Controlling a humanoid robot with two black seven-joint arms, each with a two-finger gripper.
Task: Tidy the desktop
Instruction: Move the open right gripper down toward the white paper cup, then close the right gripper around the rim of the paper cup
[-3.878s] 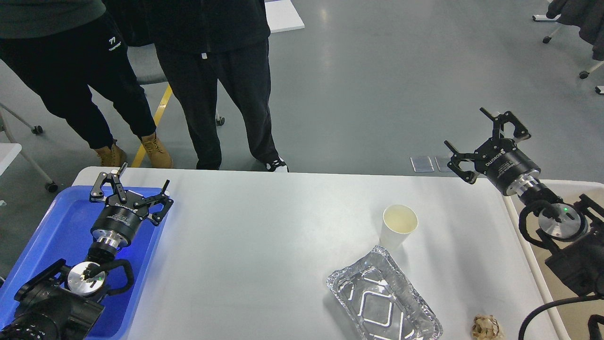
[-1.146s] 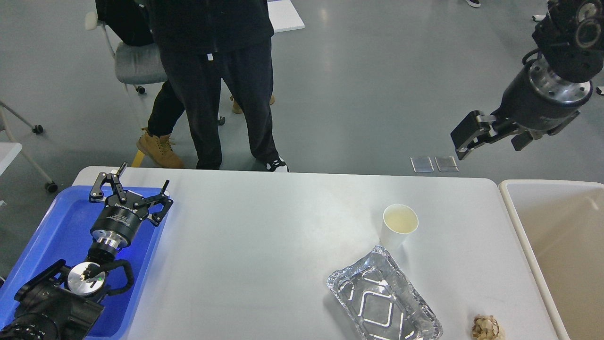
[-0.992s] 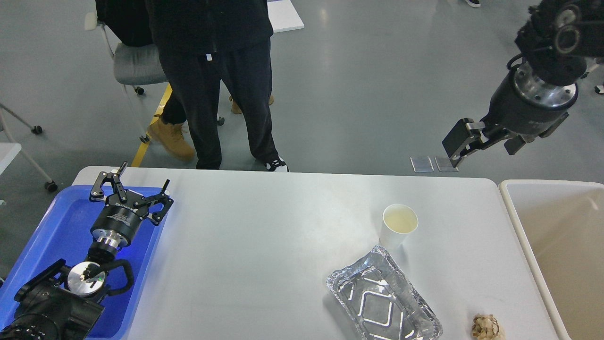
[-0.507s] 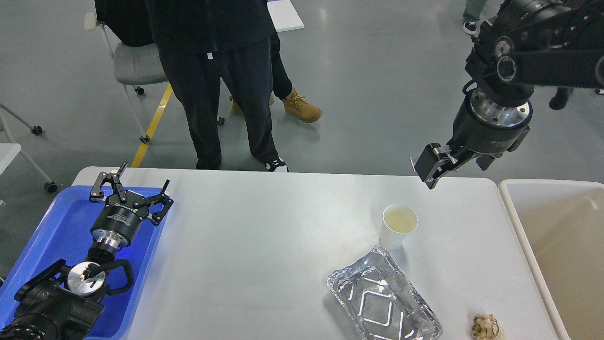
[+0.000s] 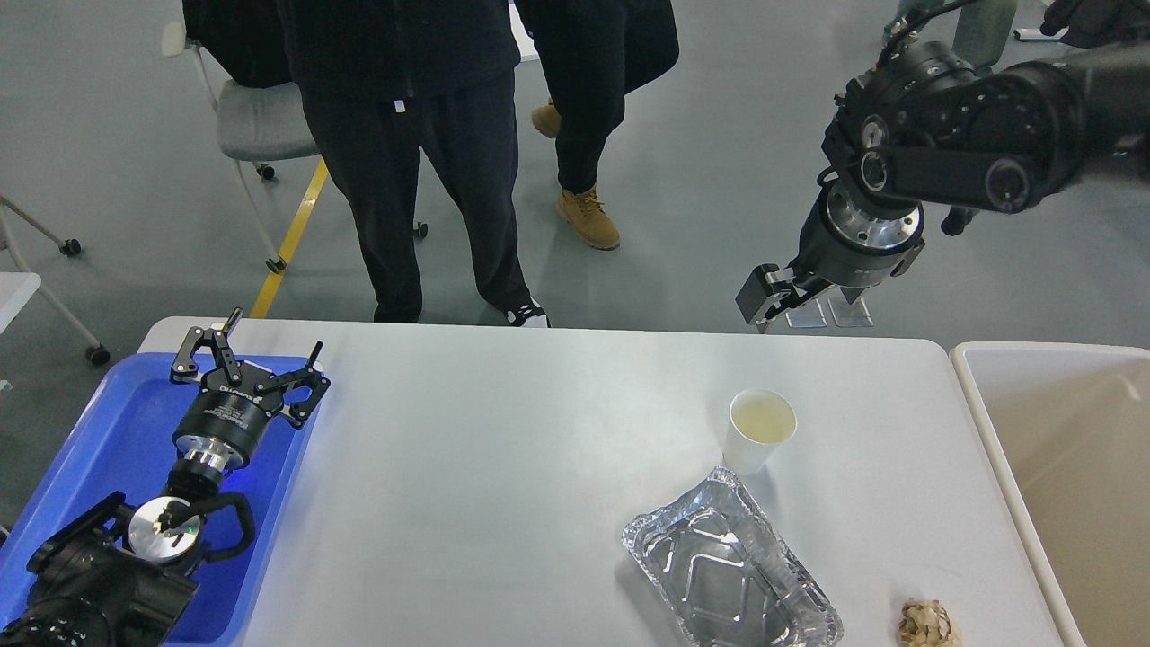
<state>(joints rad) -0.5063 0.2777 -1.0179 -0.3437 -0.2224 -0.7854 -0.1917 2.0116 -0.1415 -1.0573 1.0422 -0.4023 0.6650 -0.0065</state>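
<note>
Desktop: the desktop [image 5: 503,467] fills the near middle of my view, white and mostly bare, with the remaining clutter gathered toward its right near part.
Paper cup: a white paper cup [image 5: 759,429] stands upright right of centre, mouth up; I judge it the likeliest next pick, since my right arm hangs beyond it.
Foil tray: an empty foil tray [image 5: 729,572] lies flat and skewed, its far corner just beside the cup's base; I cannot tell if they touch.
Crumpled scrap: a brownish paper wad [image 5: 928,623] sits at the near right edge, apart from the tray.
Blue tray: a blue plastic tray [image 5: 99,431] lies on the left end, probably meant for things worth keeping.
Beige bin: a beige bin [image 5: 988,422] adjoins the right end, a plausible place for rubbish.
Left gripper: my left gripper [image 5: 244,368] hovers over the blue tray's far right rim, fingers spread wide, holding nothing.
Right gripper: my right gripper [image 5: 762,304] hangs high beyond the far edge, pointing down and left; it is dark and end-on, so I cannot tell how wide it stands, and nothing shows in it.
</note>
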